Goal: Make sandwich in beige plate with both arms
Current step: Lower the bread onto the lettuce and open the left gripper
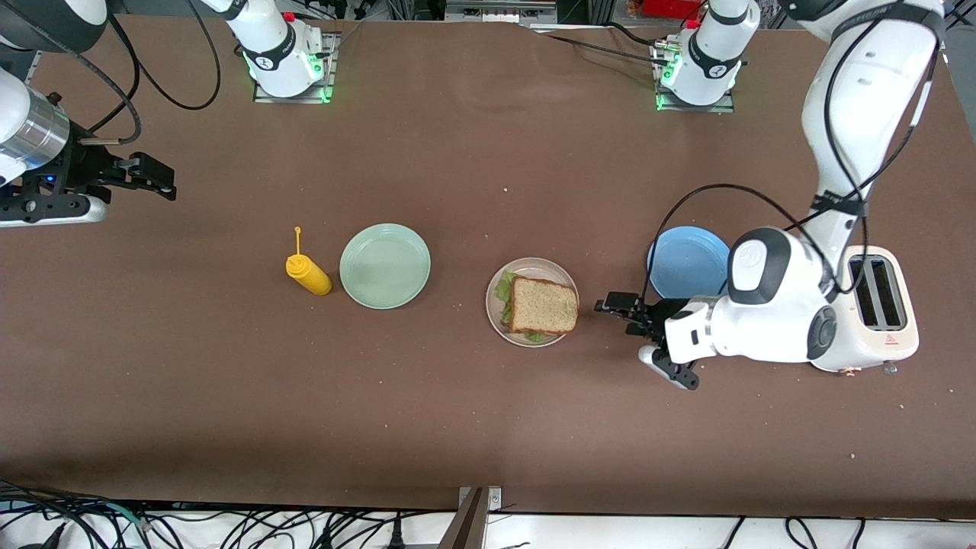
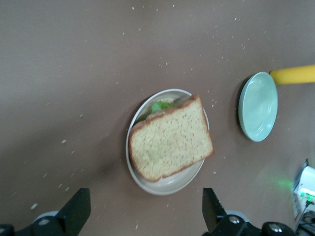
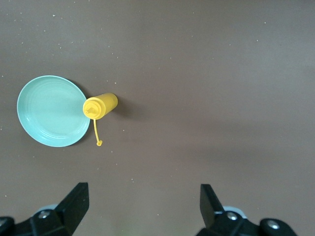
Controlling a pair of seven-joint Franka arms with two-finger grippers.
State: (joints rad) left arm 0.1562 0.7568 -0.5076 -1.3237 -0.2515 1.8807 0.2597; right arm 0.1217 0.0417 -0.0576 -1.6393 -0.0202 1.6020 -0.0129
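The sandwich of square brown wholegrain bread with green lettuce under the top slice (image 1: 543, 306) lies on the round pale beige plate (image 1: 534, 268) near the middle of the table, between the round mint-green plate (image 1: 385, 265) and the round blue plate (image 1: 688, 261). The left arm's black two-finger gripper (image 1: 619, 305) sits just beside the plate on the side toward the left arm's end of the table, apart from plate and bread, its fingers (image 2: 75, 212) spread wide with nothing between them. The top slice lies flat, turned slightly askew on the plate, one corner reaching out over the rim toward that gripper; being nearly square, it has no clear long axis. The left arm bends down from its base and slants down over the table, in front of the white two-slot toaster (image 1: 878, 303). The right arm's black gripper (image 1: 156, 179) waits over bare table at the right arm's end, fingers (image 3: 74, 204) also spread and empty, well apart from the yellow squeeze bottle (image 1: 308, 274) lying beside the mint-green plate.
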